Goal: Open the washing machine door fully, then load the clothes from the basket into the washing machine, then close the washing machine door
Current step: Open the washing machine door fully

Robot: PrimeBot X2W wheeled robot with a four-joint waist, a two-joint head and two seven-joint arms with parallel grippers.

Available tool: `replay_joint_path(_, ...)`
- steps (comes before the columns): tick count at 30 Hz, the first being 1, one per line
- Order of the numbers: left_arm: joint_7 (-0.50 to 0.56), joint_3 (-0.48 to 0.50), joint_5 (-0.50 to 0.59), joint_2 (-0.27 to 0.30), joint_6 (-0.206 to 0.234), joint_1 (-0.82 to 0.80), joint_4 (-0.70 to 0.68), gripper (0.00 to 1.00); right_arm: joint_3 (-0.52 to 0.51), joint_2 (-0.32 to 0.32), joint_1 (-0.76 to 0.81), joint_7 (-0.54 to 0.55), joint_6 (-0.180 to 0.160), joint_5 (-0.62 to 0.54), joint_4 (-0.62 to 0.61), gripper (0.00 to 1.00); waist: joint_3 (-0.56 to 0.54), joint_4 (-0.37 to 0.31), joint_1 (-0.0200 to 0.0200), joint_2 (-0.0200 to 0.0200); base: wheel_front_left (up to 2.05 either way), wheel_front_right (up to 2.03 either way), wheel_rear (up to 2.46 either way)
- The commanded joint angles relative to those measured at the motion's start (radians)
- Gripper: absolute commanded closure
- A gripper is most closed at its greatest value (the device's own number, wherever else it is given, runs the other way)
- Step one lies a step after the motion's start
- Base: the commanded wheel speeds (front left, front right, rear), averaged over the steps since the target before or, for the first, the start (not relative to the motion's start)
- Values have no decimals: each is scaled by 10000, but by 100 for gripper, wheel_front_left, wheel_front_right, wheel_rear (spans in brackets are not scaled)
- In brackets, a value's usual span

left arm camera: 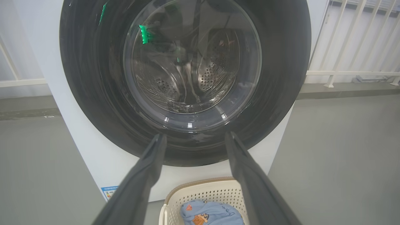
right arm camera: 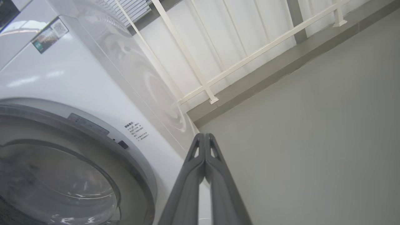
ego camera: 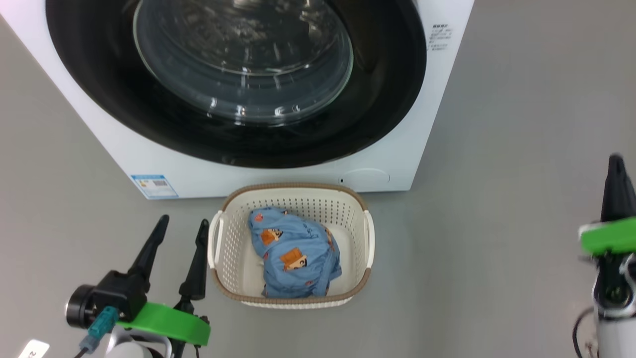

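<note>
left end effector (ego camera: 184, 219) spread, empty | right end effector (right arm camera: 204, 136) closed, empty | blue label (ego camera: 154, 185) illegible

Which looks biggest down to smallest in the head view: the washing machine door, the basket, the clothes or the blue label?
1. washing machine door, though cut off at the top
2. basket
3. clothes
4. blue label

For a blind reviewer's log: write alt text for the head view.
A big white front-loading washing machine has its large round glossy black door shut; before it, a cream-white perforated plastic basket holds a light blue printed bundle of clothes. The left gripper, open, points up at lower left beside the basket; the right gripper shows at the right edge.
</note>
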Motion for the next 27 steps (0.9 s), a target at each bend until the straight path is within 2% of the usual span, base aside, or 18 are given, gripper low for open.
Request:
replay_joint_path(1,-107,301,64,142,-12,-401,-326,0,71,-105,-663,167,44,751,-23,100,349,63,-1,-1,0,0,0)
replay_joint_path(6,-107,242,96,111,-24,-654,-308,0,-737,-44,-2181,1248,44,4109,986,100,629,120,-1,-1,0,0,0)
replay_joint_path(10,-107,239,90,100,-34,-799,-244,0,-1429,-65,-3265,2447,44,6205,2049,100,778,173,-1,-1,0,0,0)
replay_joint_path(11,-107,239,90,100,-34,-799,-244,0,-1429,-65,-3265,2447,44,6205,2049,100,778,173,-1,-1,0,0,0)
replay_joint_path(14,-107,202,109,107,-42,-895,-204,0,-1886,-163,-4082,3351,44,7407,2753,100,934,236,-1,-1,0,0,0)
replay_joint_path(20,-107,77,152,158,-56,-1096,-225,0,-2189,-459,-5442,4882,44,8696,4101,100,1276,393,-1,-1,0,0,0)
replay_joint_path(27,-107,-121,170,177,-66,-1314,-298,0,-1966,-942,-6694,6202,44,9023,5777,100,1637,648,-1,-1,0,0,0)
